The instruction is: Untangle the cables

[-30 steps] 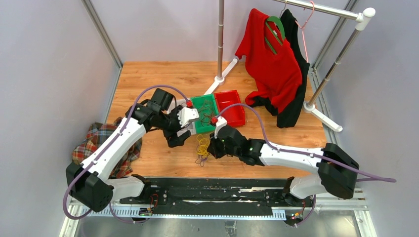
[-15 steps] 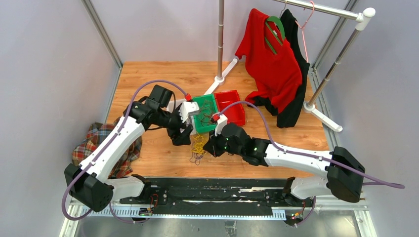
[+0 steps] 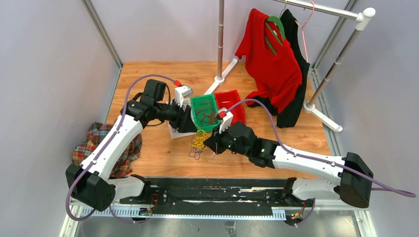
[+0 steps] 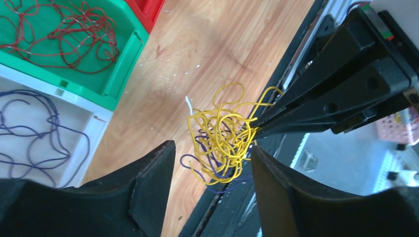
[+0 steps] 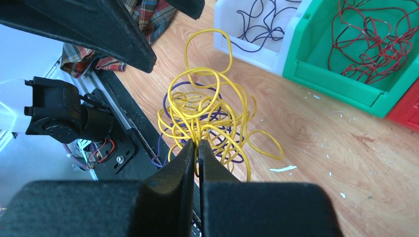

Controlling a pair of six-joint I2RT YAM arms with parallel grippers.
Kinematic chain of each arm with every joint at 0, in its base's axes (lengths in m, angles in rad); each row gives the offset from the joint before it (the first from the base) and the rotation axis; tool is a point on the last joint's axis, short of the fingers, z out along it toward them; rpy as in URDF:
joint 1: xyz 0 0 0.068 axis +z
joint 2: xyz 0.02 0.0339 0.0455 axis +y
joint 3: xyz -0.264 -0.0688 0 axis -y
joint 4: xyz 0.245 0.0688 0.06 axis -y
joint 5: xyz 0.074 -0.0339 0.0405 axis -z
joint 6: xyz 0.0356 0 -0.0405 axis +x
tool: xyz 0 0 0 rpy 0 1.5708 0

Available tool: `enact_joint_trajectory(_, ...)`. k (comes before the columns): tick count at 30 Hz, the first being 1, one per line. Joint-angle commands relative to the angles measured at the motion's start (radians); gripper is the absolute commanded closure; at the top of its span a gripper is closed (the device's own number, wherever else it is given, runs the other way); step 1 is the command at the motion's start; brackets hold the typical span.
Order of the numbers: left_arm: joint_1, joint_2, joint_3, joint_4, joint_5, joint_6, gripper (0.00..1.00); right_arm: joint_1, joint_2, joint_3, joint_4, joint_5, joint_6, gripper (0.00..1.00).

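A tangle of yellow and dark purple cables [image 5: 207, 113] hangs above the wooden table, and my right gripper [image 5: 197, 144] is shut on its yellow strands. The same cables [image 4: 225, 143] hang just beyond my left gripper [image 4: 212, 163], which is open; its fingers [image 4: 148, 173] flank the lowest loops without touching them. From above, the tangle [image 3: 198, 141] sits between the left gripper [image 3: 189, 129] and the right gripper [image 3: 210, 144]. Red-brown cables [image 4: 64, 34] lie in the green bin [image 3: 197, 101]. A purple cable [image 4: 39, 123] lies in the white bin [image 4: 99, 123].
A red bin [image 3: 232, 106] stands beside the green one. A clothes rack [image 3: 220, 44] holds red and black shirts [image 3: 274, 64] at the back right. Plaid cloth [image 3: 99, 143] lies at the table's left edge. The black base rail [image 3: 212, 190] runs along the front.
My left gripper has swung in from the white bin to the tangle and its jaws have narrowed. The right gripper has carried the tangle a little up.
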Motion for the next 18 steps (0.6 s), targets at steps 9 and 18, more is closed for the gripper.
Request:
enact_joint_trajectory(9, 0.014, 0.010, -0.050, 0.085, 0.109, -0.162, 0.48, 0.039, -0.021, 0.057, 0.027, 0.038, -0.037, 0.99)
enact_joint_trajectory(18, 0.014, -0.002, -0.035, 0.074, 0.103, -0.154, 0.86, 0.044, -0.026, 0.053, 0.012, 0.072, -0.043, 0.99)
